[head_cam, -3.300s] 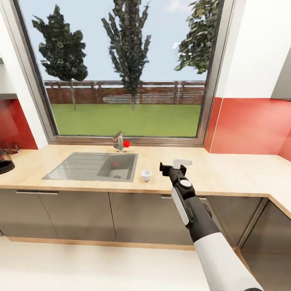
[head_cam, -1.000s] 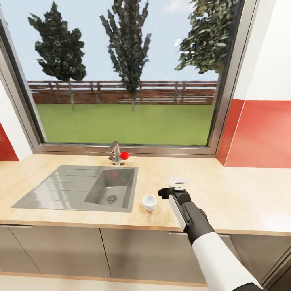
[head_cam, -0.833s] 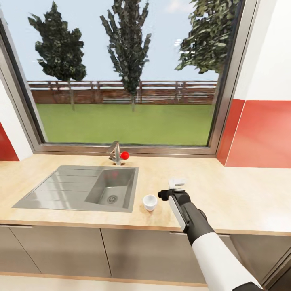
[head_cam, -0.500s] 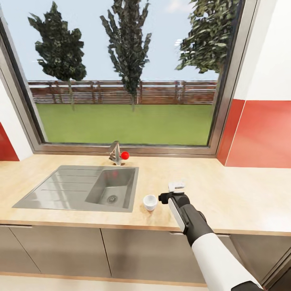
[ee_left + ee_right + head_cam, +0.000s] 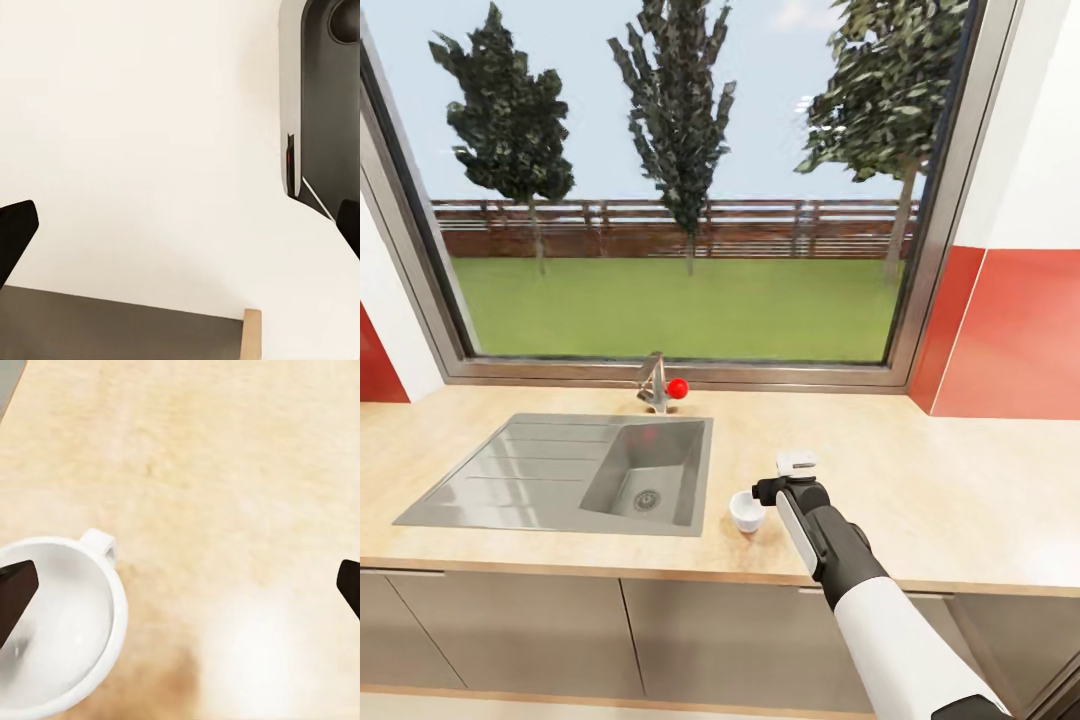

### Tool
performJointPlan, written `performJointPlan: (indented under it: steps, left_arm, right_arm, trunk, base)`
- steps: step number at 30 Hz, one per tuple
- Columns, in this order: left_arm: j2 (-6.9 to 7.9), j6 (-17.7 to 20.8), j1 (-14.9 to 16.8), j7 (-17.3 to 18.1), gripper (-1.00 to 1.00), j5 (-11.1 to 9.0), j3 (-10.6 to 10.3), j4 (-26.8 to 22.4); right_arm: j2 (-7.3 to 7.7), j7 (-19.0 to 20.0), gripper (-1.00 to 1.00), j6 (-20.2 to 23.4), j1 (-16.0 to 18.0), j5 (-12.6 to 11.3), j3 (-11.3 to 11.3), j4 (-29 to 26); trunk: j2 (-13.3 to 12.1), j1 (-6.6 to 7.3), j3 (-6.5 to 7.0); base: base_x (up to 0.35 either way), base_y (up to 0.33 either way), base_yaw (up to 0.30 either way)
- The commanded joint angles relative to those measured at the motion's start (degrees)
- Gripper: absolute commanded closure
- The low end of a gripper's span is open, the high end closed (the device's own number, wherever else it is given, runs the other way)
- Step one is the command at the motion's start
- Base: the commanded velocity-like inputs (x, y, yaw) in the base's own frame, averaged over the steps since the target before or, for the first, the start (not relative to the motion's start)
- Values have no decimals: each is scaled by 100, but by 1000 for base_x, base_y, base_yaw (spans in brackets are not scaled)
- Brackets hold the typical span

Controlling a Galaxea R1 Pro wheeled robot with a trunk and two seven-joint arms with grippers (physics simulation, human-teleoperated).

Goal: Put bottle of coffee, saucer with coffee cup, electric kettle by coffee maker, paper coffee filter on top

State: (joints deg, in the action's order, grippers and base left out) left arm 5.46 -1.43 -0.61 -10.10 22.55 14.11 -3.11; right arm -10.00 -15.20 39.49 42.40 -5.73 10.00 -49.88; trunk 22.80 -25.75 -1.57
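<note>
a light wooden kitchen countertop (image 5: 960, 480) runs beneath a large window onto lawn and trees, with red wall panels at either side.

the small white ceramic coffee cup (image 5: 747, 511) stands upright on this countertop, just beside the right edge of the stainless steel sink (image 5: 560, 485). its short handle (image 5: 100, 542) points away from the sink, towards open counter. the cup appears to hold nothing.

the right gripper (image 5: 796, 468) hovers just beside the cup. its dark fingertips (image 5: 16, 594) are spread wide, one over the cup's rim, the other well apart over bare wood. nothing is held.

the left gripper (image 5: 180, 225) is likewise spread wide, holding nothing, over a pale floor.

risk, as a judgement: the gripper is off-centre on the cup. closing from here could clip the rim and tip or push the cup away from the sink basin (image 5: 645, 480).
</note>
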Motion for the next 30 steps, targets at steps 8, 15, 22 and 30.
performJointPlan:
  steps: [8, 15, 22, 30]
  left_arm:
    - [-1, -15, -1, -9, -100, 57, 46, -5]
    - [-1, -15, -1, -10, -100, 57, 48, -5]
    - [-1, -15, -1, -10, -100, 57, 44, 28]
    - [-1, -15, -1, -9, -100, 57, 40, 45]
  right_arm:
    - [0, -53, -100, 15, 3, -60, 11, 4]
    - [0, -44, -100, 15, -3, -61, 13, 102]
    - [0, -36, -100, 16, -3, -72, 19, 499]
    - [0, -35, -100, 16, -3, -77, 20, 548]
  trunk:
    - [12, -4, -12]
    - [12, -4, -12]
    - [12, -4, -12]
    - [12, -4, -12]
  base:
    - [3, 3, 0]
    - [0, 0, 0]
    - [0, 0, 0]
    - [0, 0, 0]
